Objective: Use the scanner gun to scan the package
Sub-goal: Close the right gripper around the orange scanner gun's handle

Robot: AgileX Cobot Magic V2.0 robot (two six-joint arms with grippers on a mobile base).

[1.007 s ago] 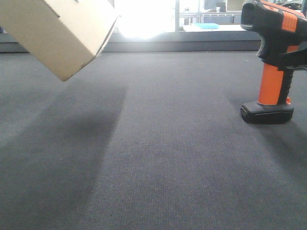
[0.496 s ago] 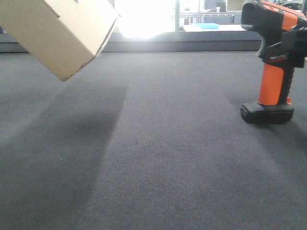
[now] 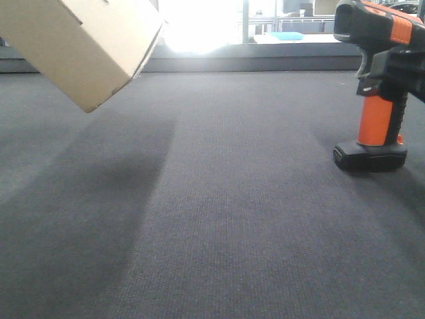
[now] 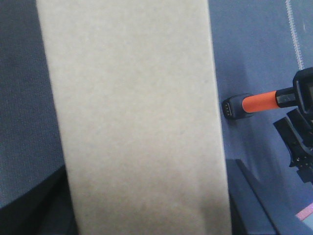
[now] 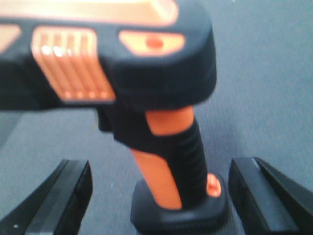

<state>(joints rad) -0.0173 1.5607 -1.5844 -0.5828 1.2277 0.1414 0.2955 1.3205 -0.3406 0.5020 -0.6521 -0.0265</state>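
Gun (image 3: 375, 119) stood upright on its flat black foot (image 3: 369, 157). The long axis of the handle ran near vertical with a slight lean, and the head (image 5: 122, 44) lay across the top.

Right claw (image 5: 161, 196) was at the gun and plainly the nearer arm. It was spread wide, with one black finger (image 5: 68, 196) on each side of the handle. Both stood apart from it, gripping nothing. My judgement: the handle sat squarely in the gap, so the claw needed only to close.

Gun materials: hard black plastic shell, ribbed black grip down the back of the handle, smooth orange front, and a slatted orange patch on the head.

Package (image 3: 83, 43) hung in the air, well apart from the gun on its muzzle side. It was tilted with one corner lowest. It was plain matte tan cardboard with crisp edges, and no label showed. Left claw (image 4: 149, 196) appeared only as dark wedges against the package's two sides, so I took it as clamped on the package.

Mat (image 3: 212, 219) under the gun was dark grey with a fine woven texture.
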